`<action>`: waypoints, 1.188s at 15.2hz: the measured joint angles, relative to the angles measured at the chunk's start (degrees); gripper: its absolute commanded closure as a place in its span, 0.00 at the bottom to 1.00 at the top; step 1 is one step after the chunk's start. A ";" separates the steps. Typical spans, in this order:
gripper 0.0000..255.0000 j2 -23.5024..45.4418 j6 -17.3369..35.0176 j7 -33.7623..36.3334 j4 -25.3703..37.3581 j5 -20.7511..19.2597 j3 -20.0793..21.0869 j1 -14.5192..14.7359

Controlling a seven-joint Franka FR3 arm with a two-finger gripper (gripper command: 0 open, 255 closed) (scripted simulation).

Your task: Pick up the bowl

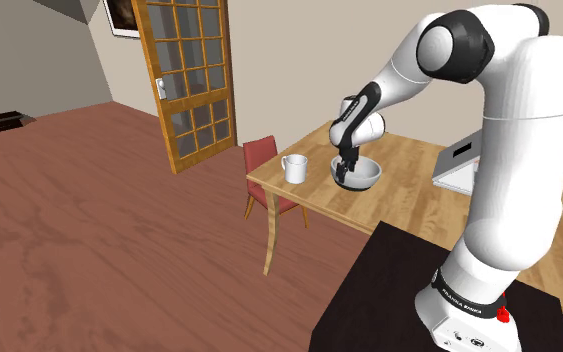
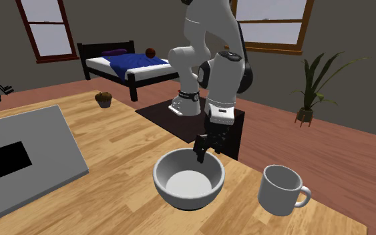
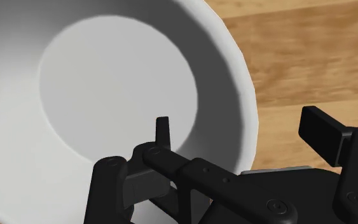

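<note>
A white bowl (image 1: 367,174) (image 2: 188,180) (image 3: 114,83) stands upright on the wooden table (image 1: 409,200) (image 2: 113,140). My black gripper (image 1: 344,174) (image 2: 205,153) (image 3: 244,137) points down over the bowl's rim on the side nearest the stand. It is open and straddles the rim. One finger (image 3: 163,130) hangs inside the bowl and the other finger (image 3: 323,133) is outside it over the wood. Neither finger clasps the wall.
A white mug (image 1: 295,168) (image 2: 282,190) stands close beside the bowl. A flat grey slab (image 1: 464,165) (image 2: 19,160) lies on the table on the bowl's other side. A muffin (image 2: 103,99) sits near the far table edge. A red chair (image 1: 266,165) stands at the table's end.
</note>
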 measured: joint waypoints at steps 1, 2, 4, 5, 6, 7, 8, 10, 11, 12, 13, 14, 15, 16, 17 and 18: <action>0.00 0.47 0.77 -0.03 -0.33 0.19 0.14 -0.07; 0.00 1.21 1.31 -0.12 -0.15 0.53 0.38 -0.20; 1.00 1.67 1.75 -0.21 -0.16 0.73 0.53 -0.31; 1.00 1.73 1.83 -0.22 -0.16 0.76 0.55 -0.33; 1.00 1.78 1.88 -0.23 -0.17 0.78 0.56 -0.34; 1.00 1.77 1.89 -0.24 -0.17 0.78 0.57 -0.34; 1.00 1.77 1.90 -0.24 -0.16 0.78 0.58 -0.34; 1.00 1.77 1.89 -0.25 -0.15 0.79 0.59 -0.34; 1.00 1.77 1.89 -0.25 -0.15 0.79 0.59 -0.34; 1.00 1.78 1.89 -0.26 -0.14 0.80 0.60 -0.34; 1.00 1.79 1.89 -0.26 -0.13 0.80 0.60 -0.34; 1.00 1.78 1.91 -0.24 -0.14 0.78 0.60 -0.33; 1.00 1.39 1.63 -0.15 -0.30 0.60 0.45 -0.23; 1.00 0.89 1.21 -0.01 -0.40 0.37 0.29 -0.08; 1.00 0.29 0.60 0.19 -0.38 0.08 0.11 0.13; 1.00 -0.26 -0.05 0.18 -0.25 -0.14 -0.07 0.17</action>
